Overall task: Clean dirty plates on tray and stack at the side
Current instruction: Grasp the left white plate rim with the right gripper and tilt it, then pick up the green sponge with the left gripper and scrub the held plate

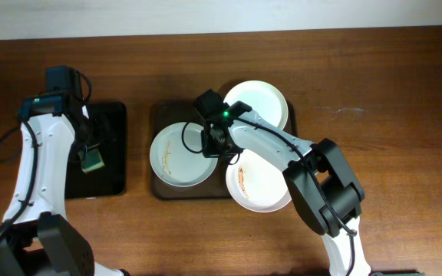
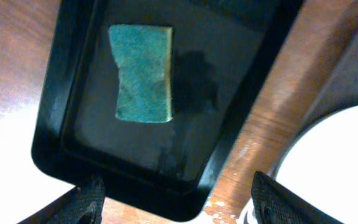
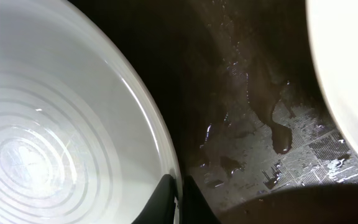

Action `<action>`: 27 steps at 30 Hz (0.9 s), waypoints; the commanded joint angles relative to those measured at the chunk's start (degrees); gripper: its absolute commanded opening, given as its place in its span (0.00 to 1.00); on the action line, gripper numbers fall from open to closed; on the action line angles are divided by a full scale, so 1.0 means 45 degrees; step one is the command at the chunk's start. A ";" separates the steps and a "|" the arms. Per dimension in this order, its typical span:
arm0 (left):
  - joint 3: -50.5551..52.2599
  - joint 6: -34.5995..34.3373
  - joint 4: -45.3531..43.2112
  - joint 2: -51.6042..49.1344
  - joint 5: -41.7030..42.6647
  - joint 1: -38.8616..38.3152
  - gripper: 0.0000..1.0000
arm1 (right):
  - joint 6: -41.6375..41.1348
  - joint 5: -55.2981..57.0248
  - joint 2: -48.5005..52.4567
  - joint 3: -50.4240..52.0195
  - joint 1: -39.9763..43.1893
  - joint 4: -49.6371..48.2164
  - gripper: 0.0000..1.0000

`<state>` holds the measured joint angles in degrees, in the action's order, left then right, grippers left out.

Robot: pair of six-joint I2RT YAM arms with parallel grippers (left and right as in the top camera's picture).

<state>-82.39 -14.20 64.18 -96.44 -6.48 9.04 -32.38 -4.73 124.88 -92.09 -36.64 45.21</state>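
1. Right gripper (image 3: 178,200) clamped the rim of left-side plate (image 1: 176,157), on tray (image 1: 156,188) at table centre.
2. Far plate (image 1: 258,103) and near plate (image 1: 261,188) sat on tray's right side.
3. Left gripper (image 2: 179,202) had fingers spread above sponge (image 2: 143,73) in black tray (image 2: 55,124), near left edge.

- What lies on the left part of the desk (image 1: 374,77)?
- A small black tray (image 1: 115,153) with a raised rim and rounded corners, resting on the brown wood.
- Is anything in it?
- One sponge (image 2: 143,73), teal-green with a yellowish edge. It lies flat on the tray's floor, apart from the rim, with its shadow just beside it.
- And past the desk?
- A pale strip along the far edge.
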 commanded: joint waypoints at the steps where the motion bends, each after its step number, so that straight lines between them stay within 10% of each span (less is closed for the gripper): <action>1: 0.1224 -0.0393 -0.1797 -0.0165 -0.1676 0.0510 0.74 | 0.0097 0.0223 0.0253 -0.0010 -0.0131 0.0015 0.04; 15: 0.3089 -0.0981 -0.5557 -0.3045 -0.0855 0.1423 0.41 | 0.0126 0.0544 0.0262 -0.0010 -0.0131 0.0087 0.04; 18: 0.3089 -0.0986 -0.5877 -0.3045 -0.0801 0.1423 0.01 | 0.0126 0.0544 0.0262 -0.0010 -0.0131 0.0087 0.04; 20: 0.3070 -0.0923 -0.5867 -0.3036 -0.0578 0.1423 0.01 | 0.0126 0.0544 0.0262 -0.0010 -0.0131 0.0073 0.04; 27: -0.1379 0.1569 -0.0559 -0.1117 0.2025 0.1166 0.01 | 0.0121 0.0486 0.0262 -0.0015 -0.0102 0.0034 0.04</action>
<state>-81.71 -11.73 56.90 -107.46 -0.54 15.33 -32.08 -3.90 124.92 -92.29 -36.69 45.15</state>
